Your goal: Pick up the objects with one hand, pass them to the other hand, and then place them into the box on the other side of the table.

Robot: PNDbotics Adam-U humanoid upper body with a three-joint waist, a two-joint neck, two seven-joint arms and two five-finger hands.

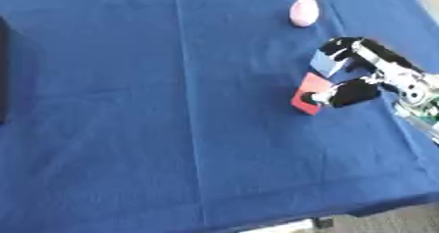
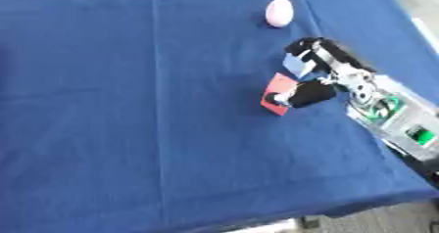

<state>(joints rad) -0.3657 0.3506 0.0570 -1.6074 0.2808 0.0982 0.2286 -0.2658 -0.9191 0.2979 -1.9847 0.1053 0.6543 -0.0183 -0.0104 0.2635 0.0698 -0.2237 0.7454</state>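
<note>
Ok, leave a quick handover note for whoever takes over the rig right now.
Right robot hand: open above the red block and a light blue piece, on the blue cloth at the table's right side.
Left robot hand: not in view.
Pink egg-shaped object: untouched at the far edge.
Dark shape at the left edge, possibly the box.
Done: nothing visibly placed.
Left: lift, pass, place both.
</note>
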